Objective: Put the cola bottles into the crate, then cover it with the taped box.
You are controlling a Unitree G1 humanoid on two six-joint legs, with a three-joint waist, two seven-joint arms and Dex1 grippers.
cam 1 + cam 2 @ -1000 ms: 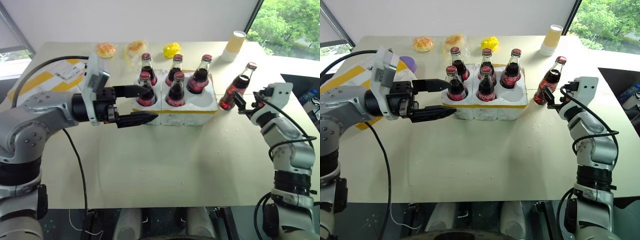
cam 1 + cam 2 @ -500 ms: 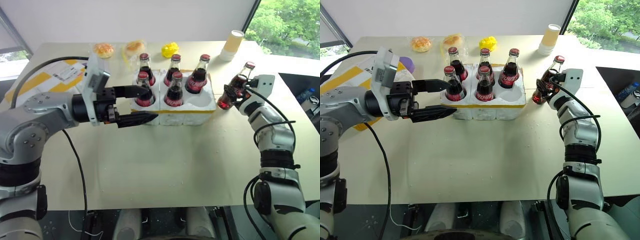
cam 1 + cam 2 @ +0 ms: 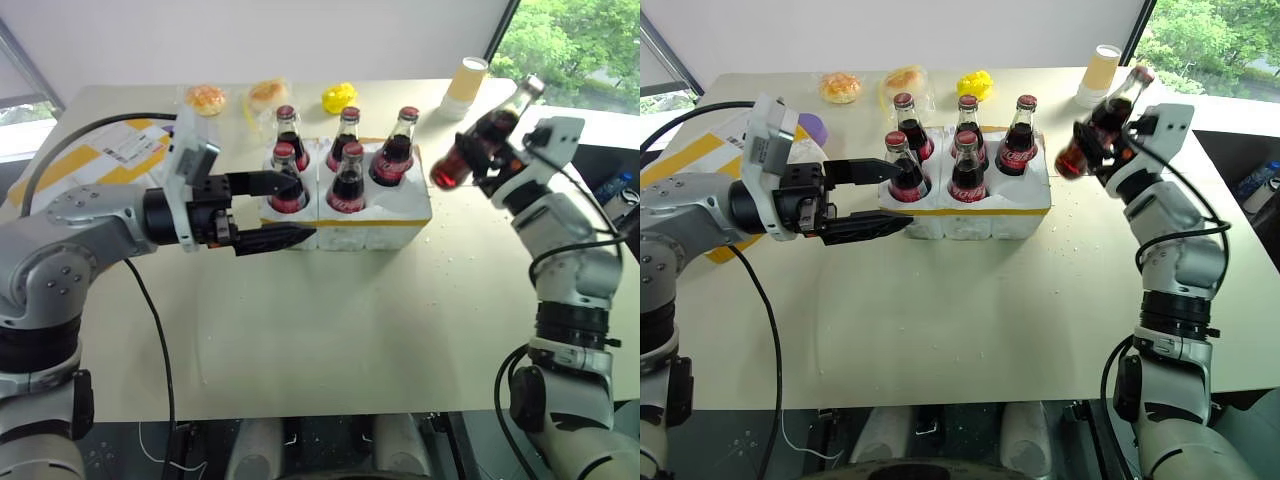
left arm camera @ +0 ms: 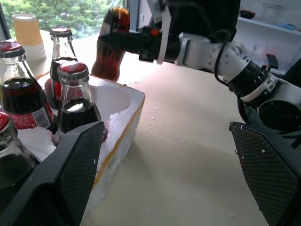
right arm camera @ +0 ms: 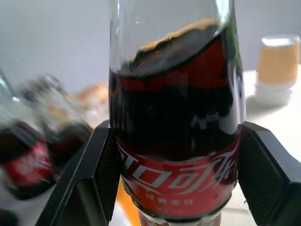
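White foam is what I look at first: the crate (image 3: 345,205) sits mid-counter (image 3: 330,330) with a yellow tape band along its near face, and five cola bottles (image 3: 349,178) stand upright in its wells. From the crate's centre, the well at about four o'clock is bare.

My right tool (image 3: 487,152) is clenched on the sixth bottle (image 3: 478,143), gripping it across the red label. I see that bottle clear of the counter, off the crate's three o'clock side, tilted with its cap up and away from me and its base toward the crate. In the right wrist view the black fingers (image 5: 89,174) press both sides of the label.

My left tool (image 3: 265,210) points level across the counter at the crate's nine o'clock end, jaws spread wide and holding nothing. One finger lies beside the near-left bottle; the other hangs in the air, clear of the crate's near wall.

At the crate's ten o'clock, behind my left arm, the taped box (image 3: 110,155) shows yellow bands and a printed label. A paper cup (image 3: 468,85) stands at one o'clock near the window, and two buns (image 3: 208,98) and a yellow item (image 3: 341,98) lie along the far edge.
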